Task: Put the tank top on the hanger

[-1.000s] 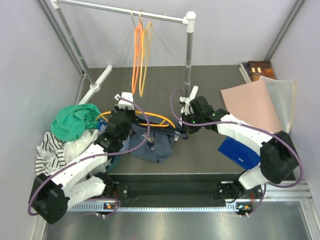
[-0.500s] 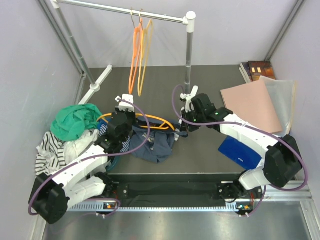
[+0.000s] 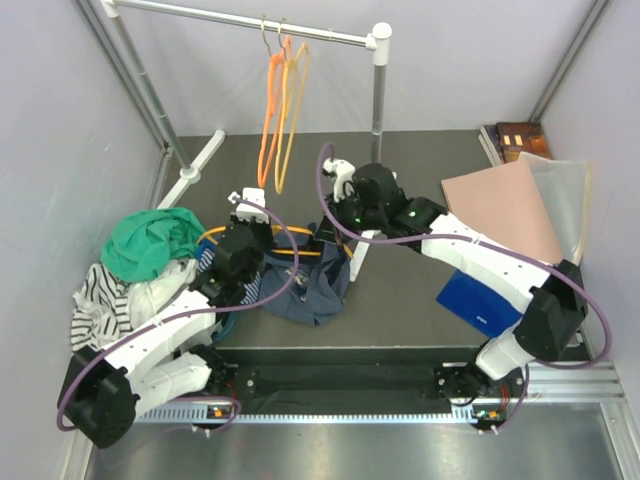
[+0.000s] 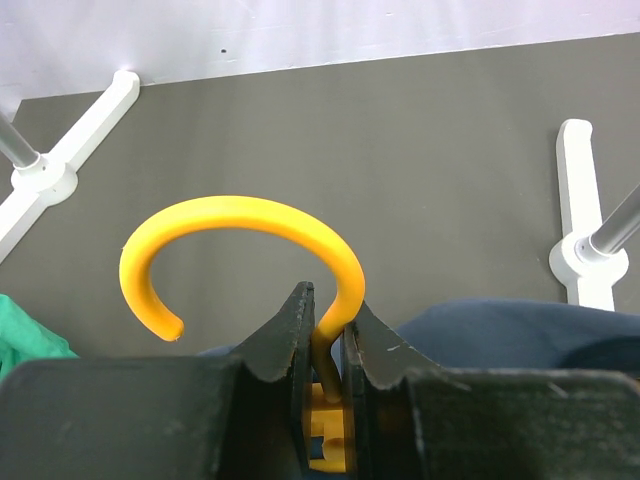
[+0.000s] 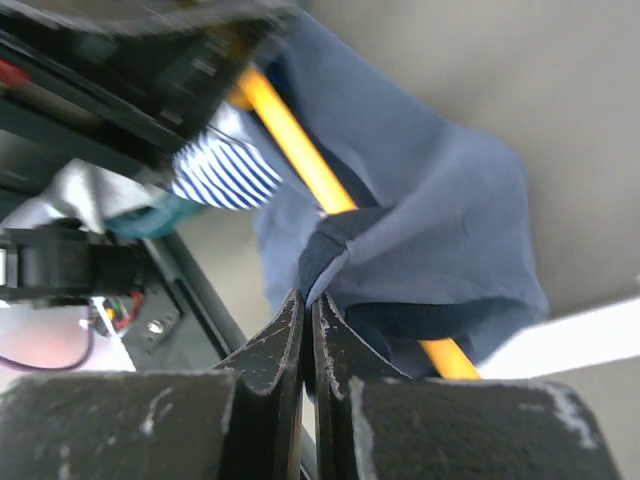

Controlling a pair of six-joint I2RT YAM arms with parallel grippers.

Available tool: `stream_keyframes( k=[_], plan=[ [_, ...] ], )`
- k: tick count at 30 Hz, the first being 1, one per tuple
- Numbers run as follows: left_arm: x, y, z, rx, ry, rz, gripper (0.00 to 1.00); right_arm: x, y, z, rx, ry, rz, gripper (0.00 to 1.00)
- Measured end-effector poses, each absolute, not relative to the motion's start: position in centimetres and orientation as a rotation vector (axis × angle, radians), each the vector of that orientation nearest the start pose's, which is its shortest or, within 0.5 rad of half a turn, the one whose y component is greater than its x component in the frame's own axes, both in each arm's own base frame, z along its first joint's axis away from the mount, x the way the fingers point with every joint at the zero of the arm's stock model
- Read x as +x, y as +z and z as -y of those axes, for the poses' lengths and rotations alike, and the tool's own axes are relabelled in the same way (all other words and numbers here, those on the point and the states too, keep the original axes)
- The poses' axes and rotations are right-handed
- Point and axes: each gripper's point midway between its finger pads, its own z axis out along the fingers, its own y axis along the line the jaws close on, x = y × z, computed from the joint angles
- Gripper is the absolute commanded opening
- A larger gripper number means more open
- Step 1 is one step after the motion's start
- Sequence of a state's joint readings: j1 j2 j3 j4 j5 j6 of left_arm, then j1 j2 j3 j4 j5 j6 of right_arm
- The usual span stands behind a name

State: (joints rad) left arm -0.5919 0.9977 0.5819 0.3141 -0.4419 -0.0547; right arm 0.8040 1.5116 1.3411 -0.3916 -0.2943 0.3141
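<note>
One yellow hanger (image 3: pixel 300 238) lies at the centre of the top view. The left gripper (image 4: pixel 327 305) is clamped on its neck, just below the hook. One navy tank top (image 3: pixel 305 285) is draped over it, hiding part of its frame. The right gripper (image 5: pixel 308 300) has its jaws pressed together on a fold of the top's edge. Two more hangers (image 3: pixel 280 110) hang from the rail (image 3: pixel 240 20) at the top. At the left lie one green garment (image 3: pixel 150 240) and one striped cloth (image 3: pixel 95 295), partly hidden by the left arm.
</note>
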Motion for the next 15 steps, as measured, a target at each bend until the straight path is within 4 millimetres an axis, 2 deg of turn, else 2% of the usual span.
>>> stream_keyframes(
  k=[6,15],
  plan=[
    [33.3,22.4,13.6,0.105,-0.119,-1.663,0.0,24.4,24.6,-39.2,-0.796,1.019,-2.105,0.0],
    [32.9,23.6,12.0,-0.013,-0.107,-1.624,0.0,23.9,23.5,-39.9,-0.767,1.04,-2.15,0.0]
  ],
)
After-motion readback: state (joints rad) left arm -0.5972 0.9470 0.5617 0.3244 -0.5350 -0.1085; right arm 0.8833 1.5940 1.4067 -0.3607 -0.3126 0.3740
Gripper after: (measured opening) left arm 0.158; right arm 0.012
